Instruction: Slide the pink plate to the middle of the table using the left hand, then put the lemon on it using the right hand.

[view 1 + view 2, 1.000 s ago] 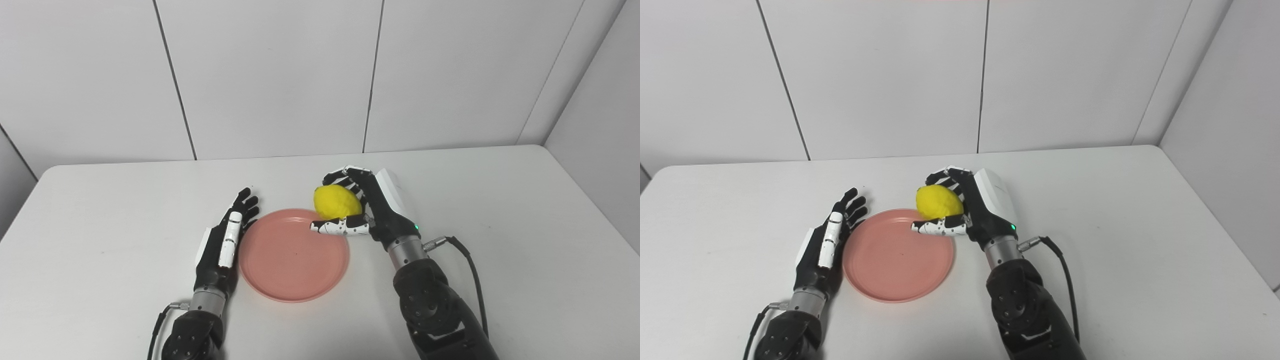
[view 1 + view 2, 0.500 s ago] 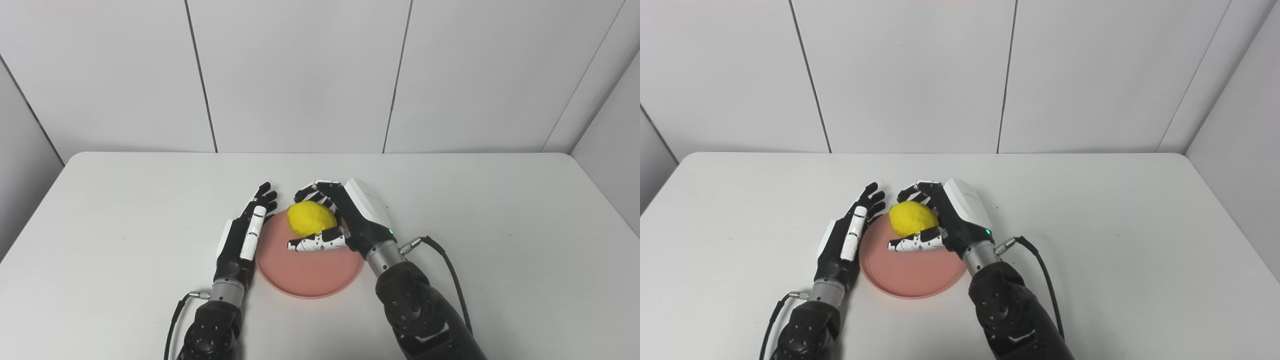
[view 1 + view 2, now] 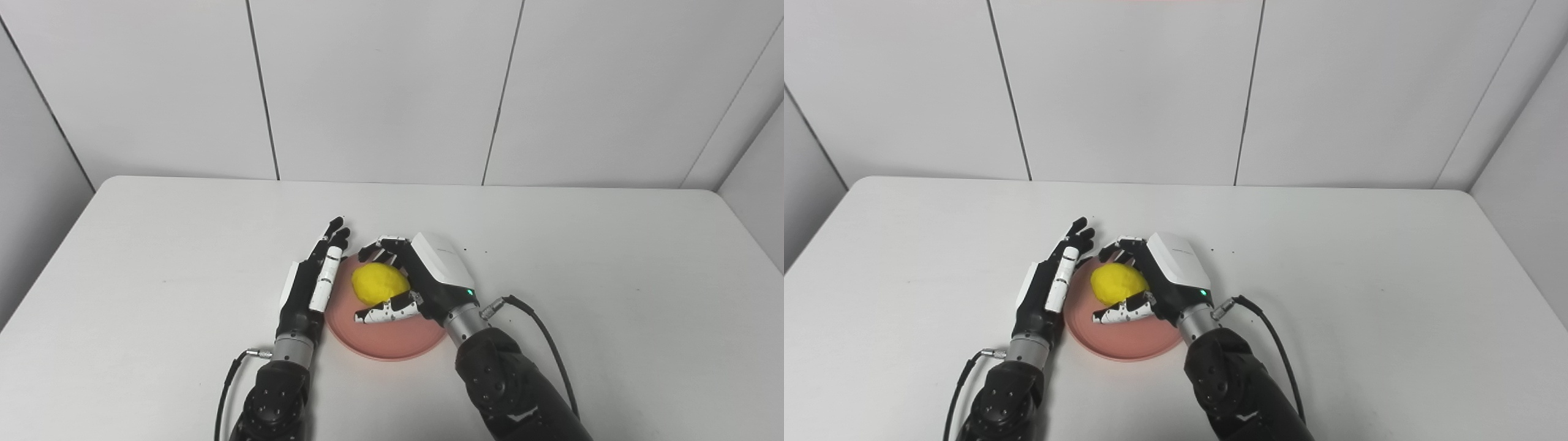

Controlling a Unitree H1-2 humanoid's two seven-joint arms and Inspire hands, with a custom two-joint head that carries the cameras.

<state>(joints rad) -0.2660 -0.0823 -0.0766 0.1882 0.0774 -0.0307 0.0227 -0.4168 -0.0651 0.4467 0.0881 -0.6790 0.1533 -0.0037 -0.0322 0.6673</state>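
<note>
Now, lemon: the lemon [image 3: 380, 283] sits inside my right hand's curl, over the far half of the pink plate; I cannot tell whether its underside touches the dish yet.
Pink plate: the pink plate [image 3: 392, 343] lies near the middle of the table [image 3: 612, 294], its left rim just beside my left hand.
Right hand: my right hand [image 3: 422, 285] is wrapped on the lemon, fingers [image 3: 383, 245] arched over its far side, thumb [image 3: 386, 313] lying under its near side.
Left hand: my left hand [image 3: 309, 285] stands flat and edge-on along the plate's left rim, fingers straight and together, holding nothing; whether it touches the rim I cannot say.
Step in hand: I judge the slide done and the placing nearly so, with the fruit above its target.
Next move: I would lower until the lemon rests on the plate, spread the fingers gently, then lift the hand away to the right.
Risk: a rounded lemon may roll on the shallow plate if my thumb drags it on release.
</note>
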